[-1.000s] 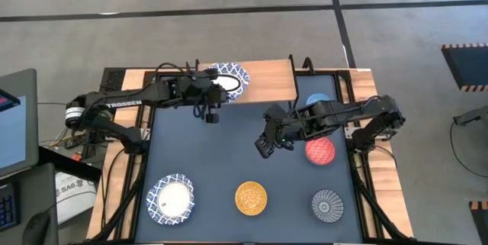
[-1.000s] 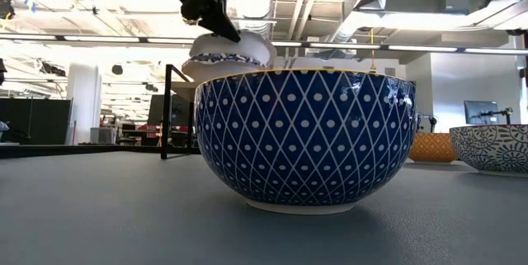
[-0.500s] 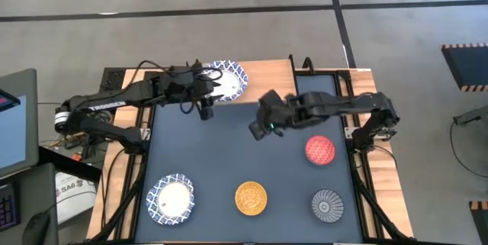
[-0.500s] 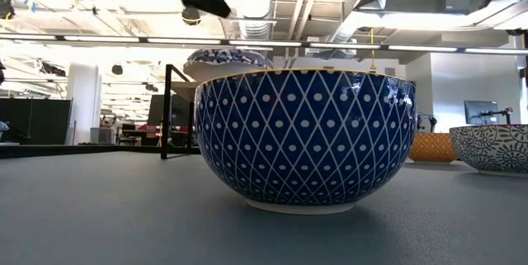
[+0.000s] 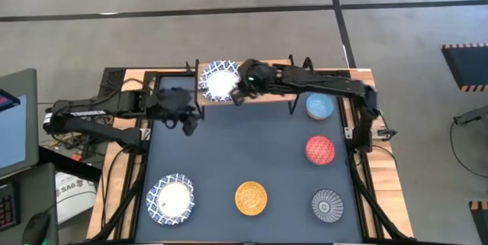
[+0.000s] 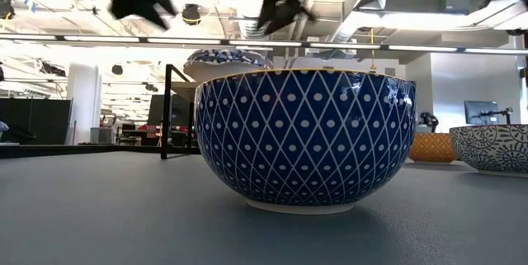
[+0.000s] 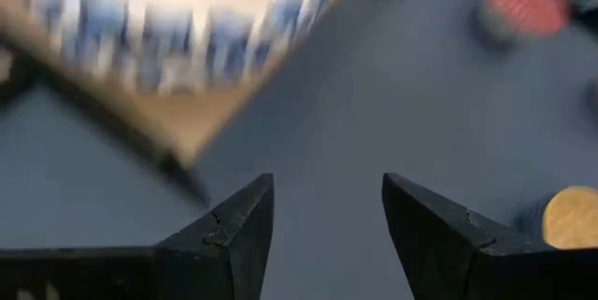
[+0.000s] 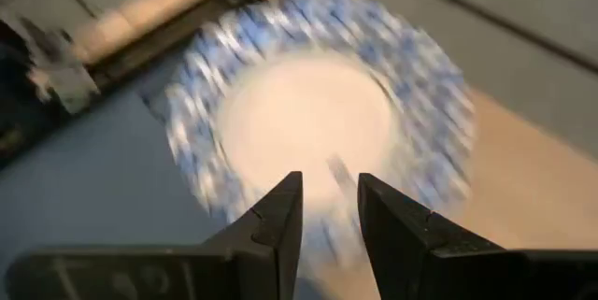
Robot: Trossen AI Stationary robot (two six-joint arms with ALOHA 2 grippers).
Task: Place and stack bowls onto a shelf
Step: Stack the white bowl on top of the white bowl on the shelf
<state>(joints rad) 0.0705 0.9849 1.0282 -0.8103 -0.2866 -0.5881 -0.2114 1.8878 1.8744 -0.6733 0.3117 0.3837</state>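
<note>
A stack of blue-and-white bowls [image 5: 219, 82] rests on the left end of the wooden shelf [image 5: 267, 73] at the table's far edge, and also shows in the low view [image 6: 224, 59]. My right gripper [image 5: 242, 86] hovers over the stack's right rim [image 8: 318, 122], fingers a little apart and empty. My left gripper [image 5: 183, 120] is open and empty over the table, left of the shelf and nearer than it; its wrist view [image 7: 327, 208] shows the stack [image 7: 159, 20] ahead. Another blue-and-white bowl [image 5: 171, 198] stands near left, close before the low camera [image 6: 305, 141].
A light blue bowl [image 5: 319, 106] and a red bowl [image 5: 320, 149] stand on the table's right side. A yellow bowl [image 5: 251, 198] and a grey-blue striped bowl [image 5: 328, 205] stand near the front edge. The shelf's right part is bare wood.
My left gripper has come off the bowl stack and drawn back toward the table's left edge. My right gripper has swung from the middle of the table toward the far edge and left, over the stack on the shelf. The light blue bowl now shows.
</note>
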